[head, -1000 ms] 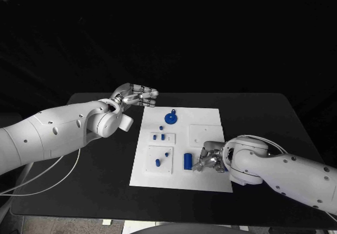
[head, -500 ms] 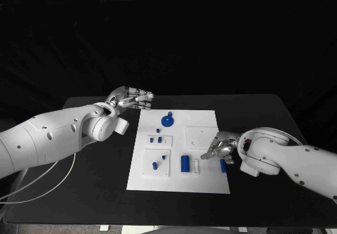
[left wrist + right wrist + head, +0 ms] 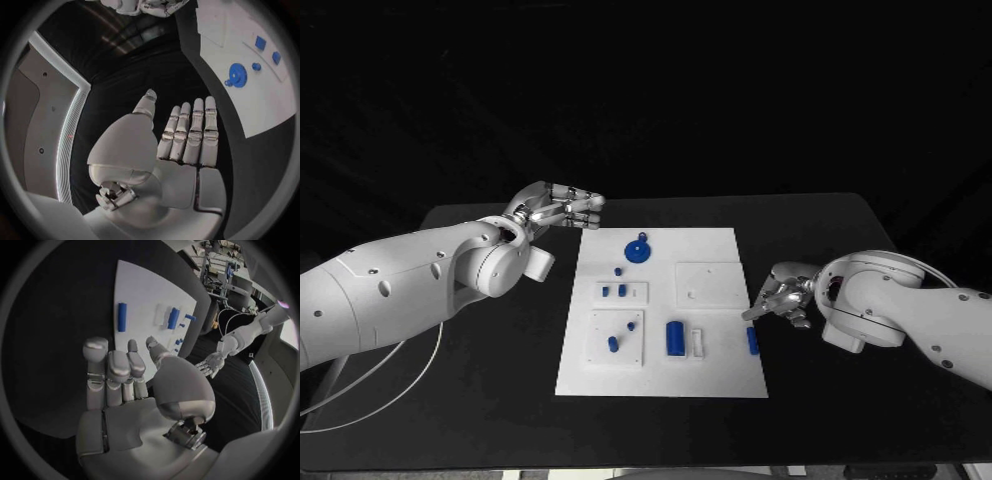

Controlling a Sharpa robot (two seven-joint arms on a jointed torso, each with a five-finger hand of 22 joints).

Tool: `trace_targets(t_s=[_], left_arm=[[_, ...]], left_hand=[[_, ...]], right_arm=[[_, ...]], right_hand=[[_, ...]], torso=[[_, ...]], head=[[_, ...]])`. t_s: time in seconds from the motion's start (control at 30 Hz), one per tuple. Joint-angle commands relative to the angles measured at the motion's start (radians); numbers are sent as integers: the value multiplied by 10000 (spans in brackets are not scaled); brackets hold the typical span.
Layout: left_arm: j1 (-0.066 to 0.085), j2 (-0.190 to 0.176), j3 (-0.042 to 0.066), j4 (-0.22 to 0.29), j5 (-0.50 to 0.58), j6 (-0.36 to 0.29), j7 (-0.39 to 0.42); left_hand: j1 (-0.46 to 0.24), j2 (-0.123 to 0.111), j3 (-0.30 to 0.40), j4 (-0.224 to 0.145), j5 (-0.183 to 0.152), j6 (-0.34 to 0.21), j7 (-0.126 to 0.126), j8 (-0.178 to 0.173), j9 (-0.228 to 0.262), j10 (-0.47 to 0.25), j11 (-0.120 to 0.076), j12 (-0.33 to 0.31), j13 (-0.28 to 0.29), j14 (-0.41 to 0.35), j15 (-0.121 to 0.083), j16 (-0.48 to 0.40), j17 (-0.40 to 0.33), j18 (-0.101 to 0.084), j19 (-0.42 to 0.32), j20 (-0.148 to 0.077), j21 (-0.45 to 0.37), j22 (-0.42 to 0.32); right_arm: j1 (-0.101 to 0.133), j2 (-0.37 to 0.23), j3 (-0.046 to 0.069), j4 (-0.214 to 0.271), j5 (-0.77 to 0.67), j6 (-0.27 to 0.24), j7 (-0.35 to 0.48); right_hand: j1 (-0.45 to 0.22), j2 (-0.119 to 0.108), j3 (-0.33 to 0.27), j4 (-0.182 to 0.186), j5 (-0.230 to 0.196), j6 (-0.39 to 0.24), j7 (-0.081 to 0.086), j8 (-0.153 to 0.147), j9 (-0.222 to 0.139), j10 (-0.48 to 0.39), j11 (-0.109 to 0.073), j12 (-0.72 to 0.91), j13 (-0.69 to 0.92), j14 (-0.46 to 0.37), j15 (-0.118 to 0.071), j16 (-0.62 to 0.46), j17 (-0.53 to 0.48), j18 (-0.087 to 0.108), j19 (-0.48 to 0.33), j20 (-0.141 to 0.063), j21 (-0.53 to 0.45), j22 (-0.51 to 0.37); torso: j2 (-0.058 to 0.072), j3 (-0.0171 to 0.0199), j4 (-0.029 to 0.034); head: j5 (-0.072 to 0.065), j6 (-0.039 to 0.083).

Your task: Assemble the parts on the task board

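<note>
- I see the blue bar (image 3: 753,341) lying flat on the board (image 3: 718,375), long axis pointing away from me.
- My right hand (image 3: 783,300) is curled and my left hand (image 3: 560,207) is part open, both holding nothing.

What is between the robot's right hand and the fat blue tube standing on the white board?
In the head view, a slim blue bar lies on the task board between the right hand and the blue tube, with a small white piece beside the tube.
</note>
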Motion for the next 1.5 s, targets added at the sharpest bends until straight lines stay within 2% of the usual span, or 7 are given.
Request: trace_targets(t_s=[0.03,0.2,0.43,0.7,1.1,1.33,1.5], left_arm=[[5,-22,-2,77,-4,21,188],[5,-26,-8,101,0,62,177],[4,-3,-13,101,1,90,89],[4,11,-22,118,0,147,39],[5,10,-25,118,0,159,23],[5,7,-26,120,-1,168,17],[5,-3,-26,123,-3,183,2]], left_hand=[[27,108,-16,-46,1,111,-29,4,10,50,-5,12,1,95,16,-33,3,127,70,-40,43,6],[44,149,-37,-64,-1,133,-31,-1,9,55,-6,10,1,142,3,-34,3,130,102,-55,56,11],[45,195,-54,-70,5,126,0,-1,9,64,18,11,1,156,-2,-35,3,127,116,-62,58,12],[43,205,-61,-69,4,127,-6,1,9,56,14,9,0,160,-2,-35,3,126,120,-62,59,12],[30,208,-85,-63,-5,105,5,-2,7,53,20,10,1,152,1,-34,2,123,112,-61,53,9],[30,208,-85,-63,-5,105,5,-2,7,53,20,10,1,152,1,-34,2,123,112,-61,53,9],[39,207,-104,-64,-3,62,17,-5,6,42,29,10,1,149,2,-35,2,122,112,-61,51,8]], right_arm=[[-6,-98,14,-37,-895,855,-1004],[-45,-170,-15,-42,-951,1030,-1169],[-268,-33,-58,-106,-889,1048,-1233],[-411,217,-168,-297,-768,949,-1249],[-690,551,-229,-376,-563,854,-1243],[-736,679,-263,-553,-708,691,-1245],[-764,772,-298,-671,-792,564,-1241]], right_hand=[[-52,-113,161,38,6,-100,46,-60,-71,-40,84,-42,-23,-5,89,-7,-36,12,509,92,-97,586],[-172,-331,211,382,-226,-189,125,-40,-458,-30,150,11,-42,-5,142,-19,-84,49,507,165,-148,588],[-243,-1027,280,1414,-332,-251,139,-49,-662,-60,138,-21,-81,-20,129,-42,-102,43,514,127,-219,583],[-268,-1223,-23,1957,-341,-358,162,-49,-781,-68,137,-67,-64,-24,111,-84,-70,12,518,90,-258,574],[-65,-973,-732,2036,-340,-363,157,-30,-792,-72,133,-100,-39,-10,113,-133,-32,17,518,96,-310,562],[440,-322,-283,1282,-342,-109,103,-20,-755,-42,115,-90,-29,-7,97,-149,-30,5,516,89,-322,562],[968,393,340,35,-337,134,-8,-53,-754,-37,36,-124,-46,2,78,-183,-44,-59,511,63,-327,565]], torso=[[2,-39,16],[0,-54,15],[1,-44,37],[10,-43,29],[5,-39,26],[8,-43,29],[8,-36,27]], head=[[-112,-5],[-184,25],[-232,91],[-167,59],[-79,-7],[-74,-18],[-58,-32]])
